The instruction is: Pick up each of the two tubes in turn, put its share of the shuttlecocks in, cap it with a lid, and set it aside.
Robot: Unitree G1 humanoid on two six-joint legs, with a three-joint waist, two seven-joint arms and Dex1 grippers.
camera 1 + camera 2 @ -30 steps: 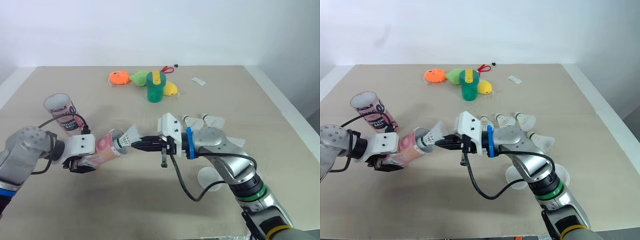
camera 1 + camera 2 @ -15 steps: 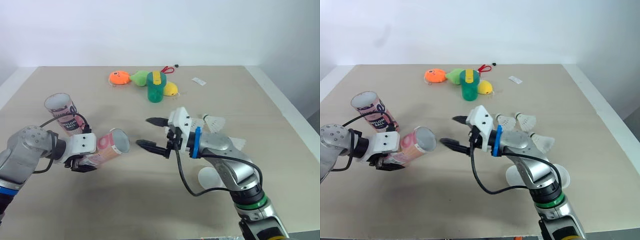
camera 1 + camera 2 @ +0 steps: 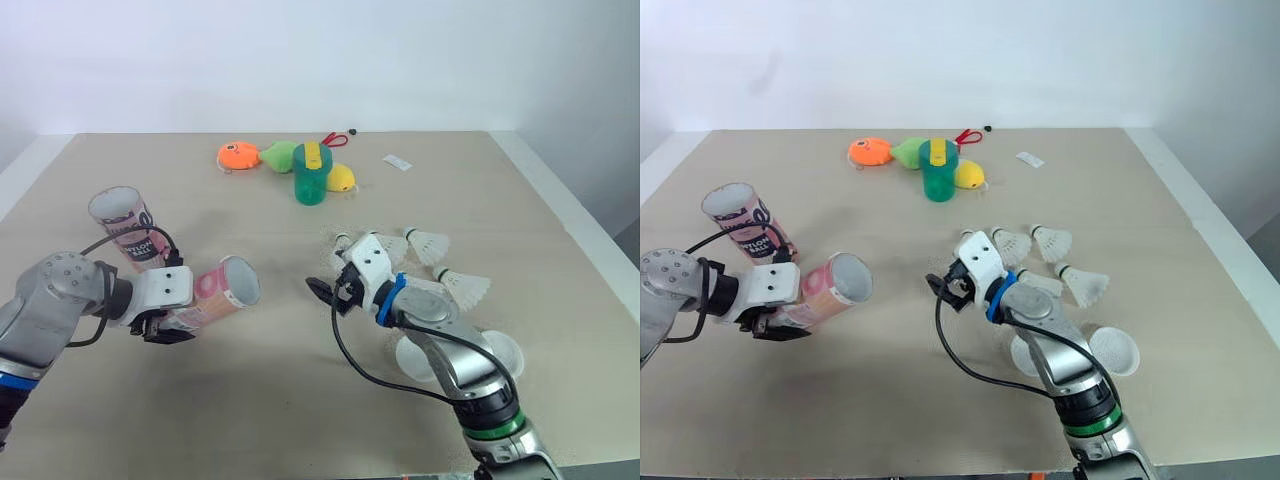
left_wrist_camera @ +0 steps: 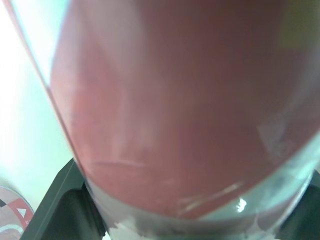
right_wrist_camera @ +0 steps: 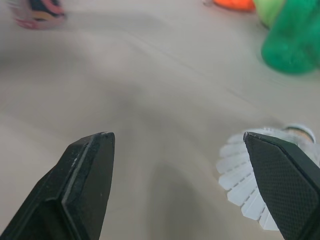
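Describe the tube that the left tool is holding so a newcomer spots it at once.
Look to the left side of the tan table, where two pink tubes sit close together. The held tube is the nearer one, clamped in the left tool. Unlike the other tube standing behind it, it is tipped over, open mouth facing the table's middle.

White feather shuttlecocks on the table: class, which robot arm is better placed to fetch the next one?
Right: the open right gripper sits beside the white feather shuttlecocks; the left gripper is shut on the pink tube.
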